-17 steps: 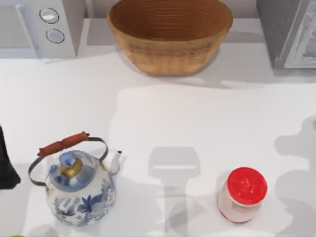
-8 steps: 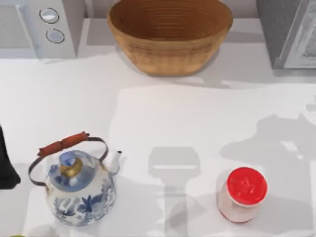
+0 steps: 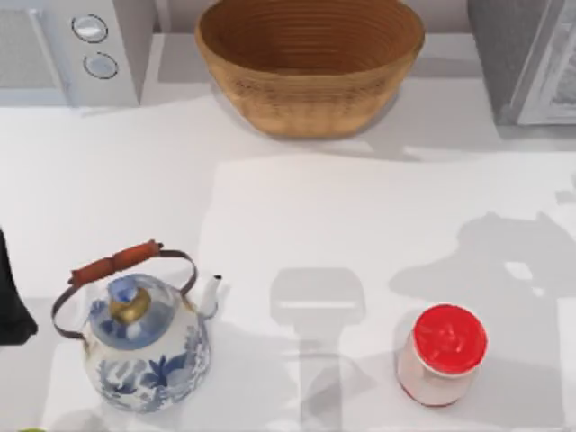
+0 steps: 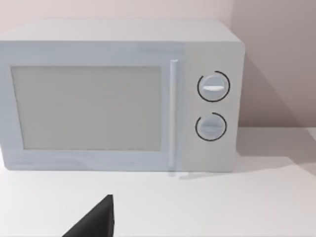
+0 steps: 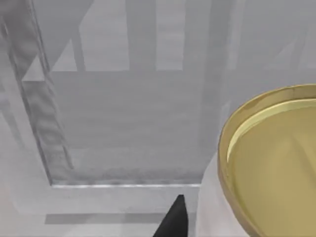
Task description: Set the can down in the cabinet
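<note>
A small container with a glossy red top and pale pinkish sides, stands upright on the white table near the front right. The grey cabinet (image 3: 526,56) stands at the back right corner, and its grey ribbed front (image 5: 123,123) appears close in the right wrist view. A dark tip of my right gripper (image 5: 173,221) pokes in at that view's edge, facing the cabinet. At the table's left edge sits a dark part of my left arm (image 3: 11,301), and a dark tip of the left gripper (image 4: 95,222) faces the microwave. My right gripper holds the can, which has a gold top and white sides.
A blue-and-white floral kettle (image 3: 144,346) with a red-brown handle stands front left. A woven basket (image 3: 310,63) sits at the back middle, and a pale microwave (image 3: 72,49) at the back left. The can's yellow round end with a brass rim (image 5: 276,168) is close by the right gripper that holds it.
The right arm's shadow has slid leftward over the table's right side, toward the red-topped container. The red-topped container, the kettle and the left arm have not moved.
</note>
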You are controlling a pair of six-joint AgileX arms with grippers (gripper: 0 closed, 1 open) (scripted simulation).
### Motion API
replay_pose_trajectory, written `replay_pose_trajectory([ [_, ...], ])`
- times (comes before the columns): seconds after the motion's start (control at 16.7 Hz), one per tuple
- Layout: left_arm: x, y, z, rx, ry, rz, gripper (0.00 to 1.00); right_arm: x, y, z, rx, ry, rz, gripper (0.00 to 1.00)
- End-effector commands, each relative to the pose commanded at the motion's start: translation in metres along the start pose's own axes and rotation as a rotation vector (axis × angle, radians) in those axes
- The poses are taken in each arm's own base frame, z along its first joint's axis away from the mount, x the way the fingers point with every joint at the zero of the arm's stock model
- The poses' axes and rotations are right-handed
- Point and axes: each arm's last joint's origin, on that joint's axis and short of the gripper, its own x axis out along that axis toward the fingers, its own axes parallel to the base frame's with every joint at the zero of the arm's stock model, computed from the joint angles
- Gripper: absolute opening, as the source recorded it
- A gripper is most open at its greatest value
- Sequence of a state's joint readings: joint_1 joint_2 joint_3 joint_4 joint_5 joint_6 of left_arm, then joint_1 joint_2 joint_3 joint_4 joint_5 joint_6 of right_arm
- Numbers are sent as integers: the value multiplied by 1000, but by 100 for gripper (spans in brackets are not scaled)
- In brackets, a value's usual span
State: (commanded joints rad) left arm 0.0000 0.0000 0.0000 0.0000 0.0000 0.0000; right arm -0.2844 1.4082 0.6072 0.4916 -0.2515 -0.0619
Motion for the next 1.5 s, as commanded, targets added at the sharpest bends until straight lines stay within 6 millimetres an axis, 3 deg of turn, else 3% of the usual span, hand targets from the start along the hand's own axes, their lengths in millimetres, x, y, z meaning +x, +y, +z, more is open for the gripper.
replay_pose_trajectory([
  [0.6, 0, 0, 0, 0, 0, 0, 100, -88, 41, 0, -25, -122, -4, 0],
  [1.2, 0, 0, 0, 0, 0, 0, 100, -152, 63, -42, -26, -287, 2, 0],
  [1.5, 0, 0, 0, 0, 0, 0, 100, -159, 68, -78, -12, -317, 10, 0],
])
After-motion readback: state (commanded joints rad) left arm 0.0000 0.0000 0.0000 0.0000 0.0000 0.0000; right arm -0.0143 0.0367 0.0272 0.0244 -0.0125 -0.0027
